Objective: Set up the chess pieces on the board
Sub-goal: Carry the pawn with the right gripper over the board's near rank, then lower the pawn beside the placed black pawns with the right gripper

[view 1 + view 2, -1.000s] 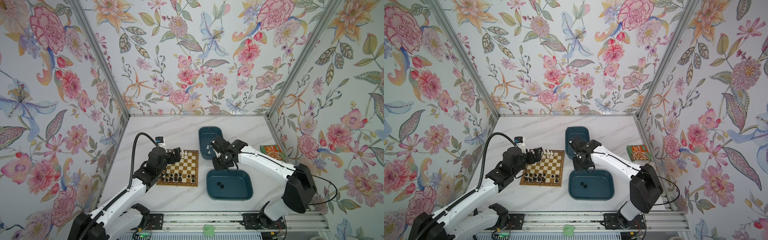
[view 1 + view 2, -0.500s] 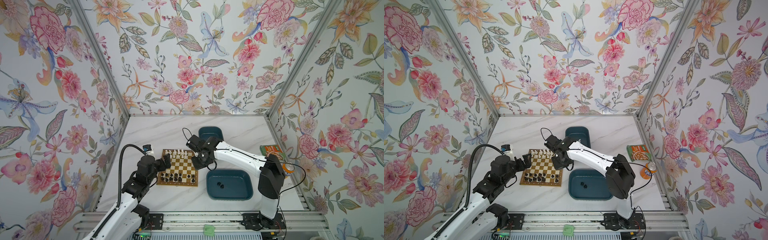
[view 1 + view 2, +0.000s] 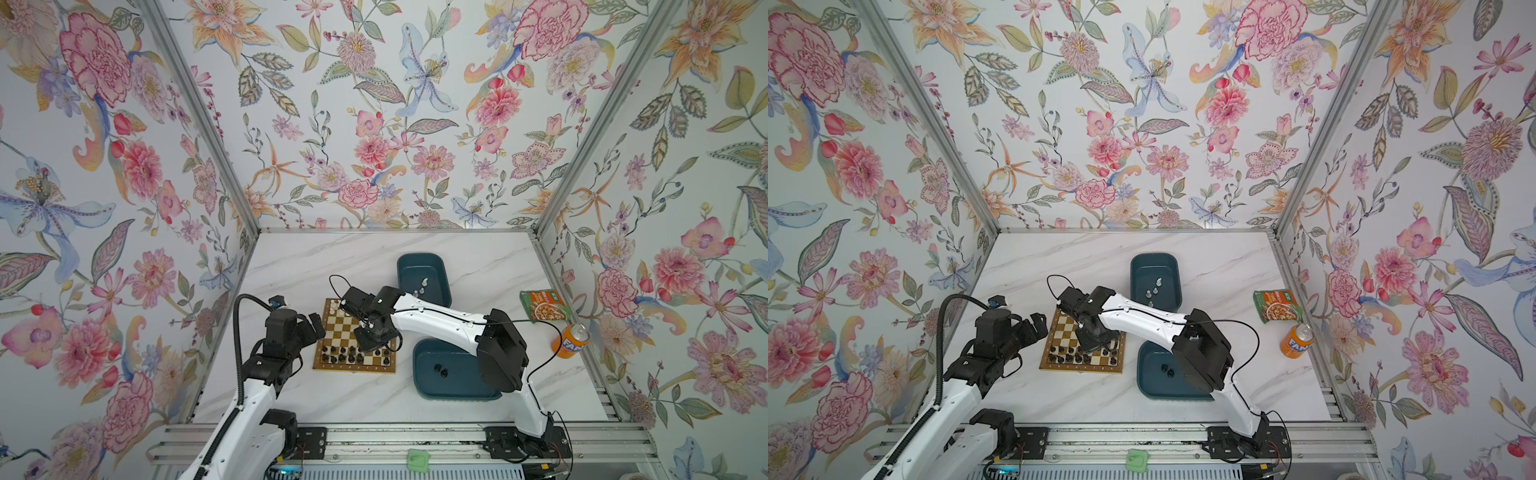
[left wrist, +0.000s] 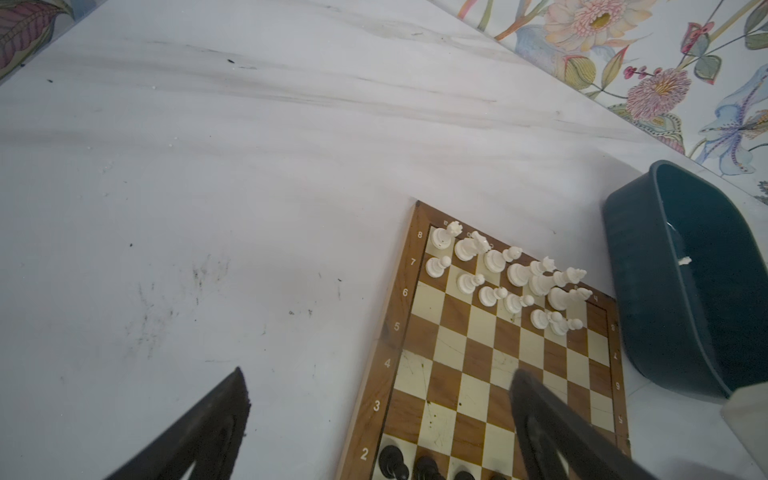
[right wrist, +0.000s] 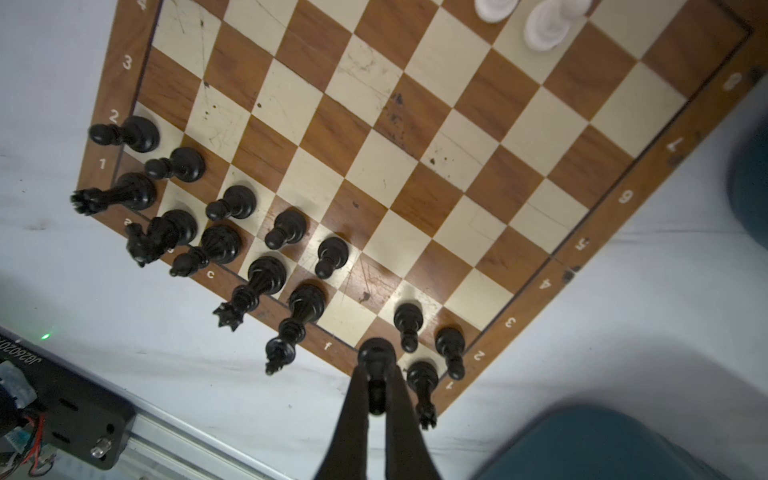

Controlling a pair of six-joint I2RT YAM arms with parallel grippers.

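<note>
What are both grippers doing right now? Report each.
Left gripper: open, holding nothing.
Right gripper: fingers shut on a black piece at the board's near edge.

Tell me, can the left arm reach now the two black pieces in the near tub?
Probably not yet. The right arm stretches over the board, jaws shut on a black piece, right between the left arm and the near tub where the two loose pieces lie.
</note>
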